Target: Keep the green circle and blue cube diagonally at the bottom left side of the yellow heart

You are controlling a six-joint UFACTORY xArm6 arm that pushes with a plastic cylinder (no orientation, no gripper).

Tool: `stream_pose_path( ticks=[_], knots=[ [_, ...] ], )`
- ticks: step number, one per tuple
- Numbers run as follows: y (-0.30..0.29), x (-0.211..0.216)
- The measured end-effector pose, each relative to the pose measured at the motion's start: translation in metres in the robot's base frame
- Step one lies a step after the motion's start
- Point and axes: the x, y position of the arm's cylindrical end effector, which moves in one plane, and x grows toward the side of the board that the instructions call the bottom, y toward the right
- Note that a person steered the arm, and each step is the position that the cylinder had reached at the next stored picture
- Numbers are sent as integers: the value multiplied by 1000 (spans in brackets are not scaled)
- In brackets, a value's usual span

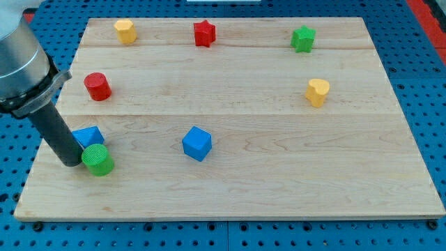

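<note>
The green circle [98, 160] lies near the board's lower left. My tip [71, 162] touches its left side. The blue cube [196, 143] sits below the board's middle, well to the right of my tip. The yellow heart [317, 91] stands at the right of the board, far up and right of both. A second blue block [88, 137] sits just above the green circle, right of the rod.
A red cylinder [97, 86] is at the left, above the rod. A yellow block [125, 31], a red star [204, 33] and a green star [303, 38] line the top of the wooden board [279, 181].
</note>
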Motion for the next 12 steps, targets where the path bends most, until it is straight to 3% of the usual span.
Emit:
stream_pose_path(
  ticks=[2,4,6,8,9,11,12],
  knots=[
    [13,10],
    [66,13],
    [59,-2],
    [170,-2],
    [184,-7],
    [145,-26],
    [153,-37]
  ],
)
